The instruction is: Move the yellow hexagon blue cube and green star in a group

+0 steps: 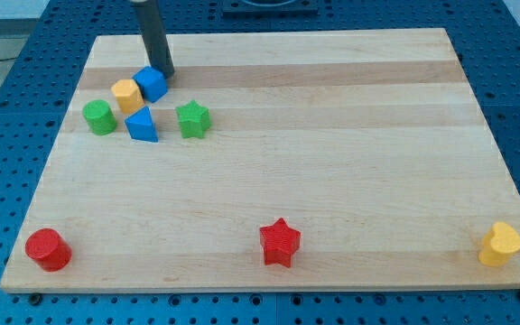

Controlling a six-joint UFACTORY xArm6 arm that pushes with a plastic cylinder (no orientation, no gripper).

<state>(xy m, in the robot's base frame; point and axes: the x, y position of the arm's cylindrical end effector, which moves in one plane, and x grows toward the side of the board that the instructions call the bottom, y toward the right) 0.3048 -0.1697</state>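
The blue cube [152, 83] sits at the view's upper left, touching the yellow hexagon [126, 94] on its left. The green star [192, 118] lies a little to the right and below them, apart from both. My tip [164, 71] rests just above and right of the blue cube, touching or nearly touching its top right corner.
A green cylinder [98, 116] and a blue triangular block [142, 125] lie just below the hexagon. A red cylinder [47, 249] is at the bottom left, a red star [280, 241] at bottom centre, a yellow heart-like block [500, 244] at bottom right. The wooden board [332, 153] lies on a blue perforated table.
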